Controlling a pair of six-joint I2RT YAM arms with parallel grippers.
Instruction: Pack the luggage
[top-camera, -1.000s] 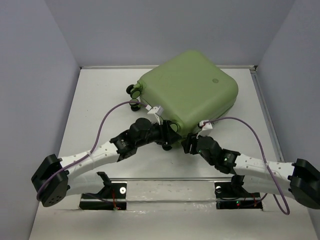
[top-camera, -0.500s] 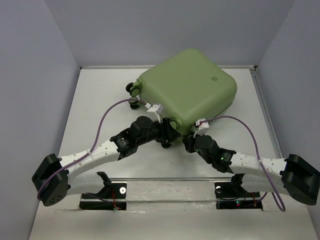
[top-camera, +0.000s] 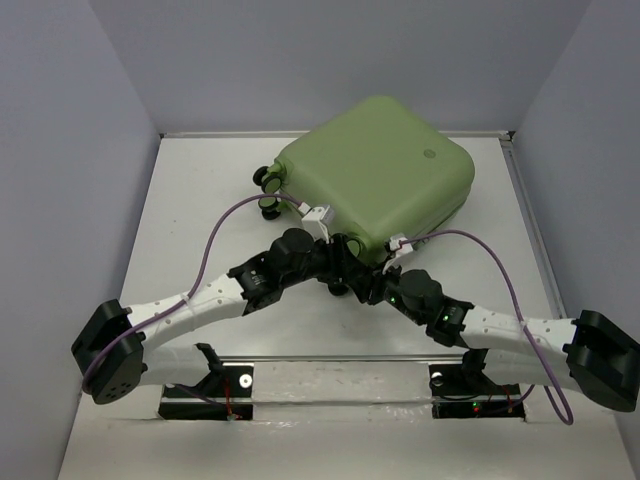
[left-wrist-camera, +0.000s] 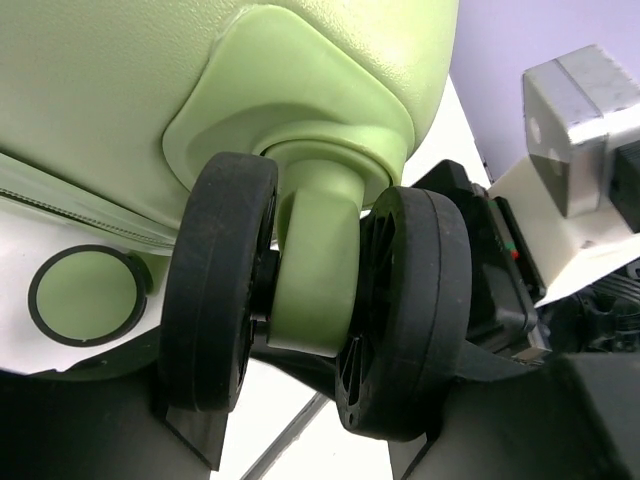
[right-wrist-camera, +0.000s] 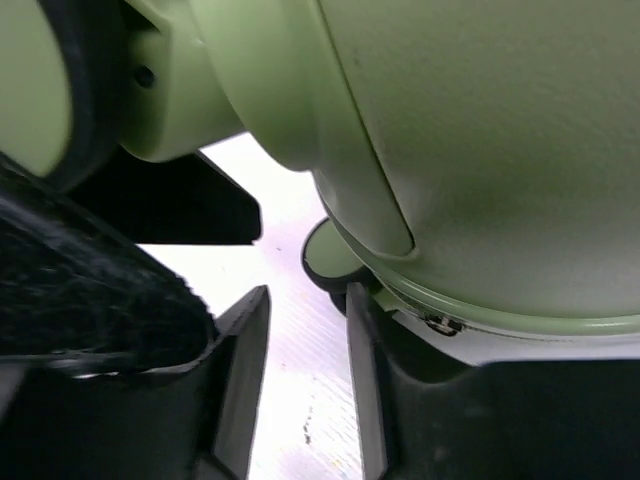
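Suitcase (top-camera: 385, 170): light green, hard shell, rounded corners, shut; lies flat on the white bench (top-camera: 200, 200), in the far half, right of centre; turned at an angle so that one corner points toward the arms; small round badge (top-camera: 429, 154) on the upper face; two green-and-black side wheels (top-camera: 266, 181) stick out at its left edge.

Left arm (top-camera: 200, 300): reaches from the near left to the suitcase's near corner; purple cable (top-camera: 213, 238) loops above it.

Left fingers (left-wrist-camera: 185, 435): spread wide, one on either side of the double wheel (left-wrist-camera: 310, 290) at that corner; the wheel is two black tyres on a green fork and fills most of the gap; whether the fingers press on the tyres cannot be told.

Right arm (top-camera: 500, 325): reaches from the near right to the same corner, its head just beside the left arm's; a second purple cable (top-camera: 505, 262) arches over it; in the left wrist view its black casing (left-wrist-camera: 490, 270) sits close behind the double wheel.

Right fingers (right-wrist-camera: 243, 375): narrow gap, only bare bench between them, holding nothing; set low under the suitcase's curved edge, near a round green wheel face (right-wrist-camera: 325, 255); contact with the shell cannot be told.
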